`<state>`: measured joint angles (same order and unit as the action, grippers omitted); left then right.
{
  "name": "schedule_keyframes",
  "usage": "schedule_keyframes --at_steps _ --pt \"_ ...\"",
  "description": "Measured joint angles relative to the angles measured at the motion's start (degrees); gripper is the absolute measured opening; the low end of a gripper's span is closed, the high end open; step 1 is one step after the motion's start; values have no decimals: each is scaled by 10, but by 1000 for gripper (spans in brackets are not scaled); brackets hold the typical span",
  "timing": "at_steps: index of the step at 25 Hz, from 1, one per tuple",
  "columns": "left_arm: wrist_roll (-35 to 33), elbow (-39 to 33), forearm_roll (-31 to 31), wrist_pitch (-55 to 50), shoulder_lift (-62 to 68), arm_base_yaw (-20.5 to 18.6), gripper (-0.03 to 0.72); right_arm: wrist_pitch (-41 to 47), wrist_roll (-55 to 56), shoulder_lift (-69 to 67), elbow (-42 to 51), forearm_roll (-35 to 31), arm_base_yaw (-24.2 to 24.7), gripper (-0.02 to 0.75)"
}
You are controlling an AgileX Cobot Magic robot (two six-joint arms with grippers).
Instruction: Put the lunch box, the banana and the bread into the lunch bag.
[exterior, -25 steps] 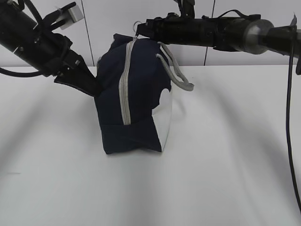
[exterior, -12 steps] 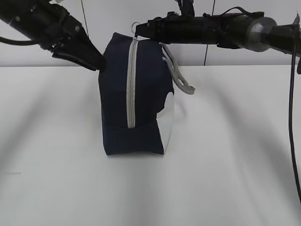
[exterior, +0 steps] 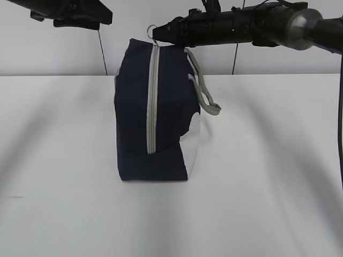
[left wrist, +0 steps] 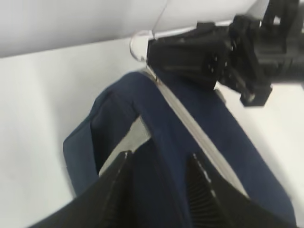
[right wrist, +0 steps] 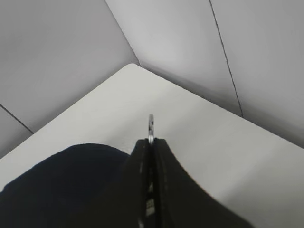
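Exterior view shows the large navy-blue fabric lunch bag [exterior: 153, 112] standing upright at the middle of the white table [exterior: 268, 176], its grey zipper trim [exterior: 151, 96] running closed from top to lower front. The right gripper [exterior: 161, 33] reaches across from the right and pinches the silver ring zipper pull [exterior: 154, 29] at the bag's top, jaws narrowed tight on it, probably to steady the bag by the slider. The left gripper [left wrist: 159, 161] hangs above the bag's left side, jaws parted and empty, touching nothing. The lunch box, banana and bread are not visible; presumably they sit inside the zipped bag.
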<state>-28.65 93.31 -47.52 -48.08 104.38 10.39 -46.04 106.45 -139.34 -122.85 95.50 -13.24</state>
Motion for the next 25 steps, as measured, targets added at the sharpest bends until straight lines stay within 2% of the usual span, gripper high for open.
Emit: schedule_keyframes --at_steps 5,9,16,21,25 --pt "2 0 -80 24 20 0 342 -1 8 0 0 19 0 6" --pt "3 0 -116 36 51 0 351 -5 10 0 0 21 1 6" --pt "4 9 -149 62 85 0 356 -6 11 0 0 23 1 6" --pt "4 49 -151 58 109 7 358 -7 12 0 0 24 1 6" --pt "4 55 -151 55 121 9 358 -7 14 0 0 24 1 6"
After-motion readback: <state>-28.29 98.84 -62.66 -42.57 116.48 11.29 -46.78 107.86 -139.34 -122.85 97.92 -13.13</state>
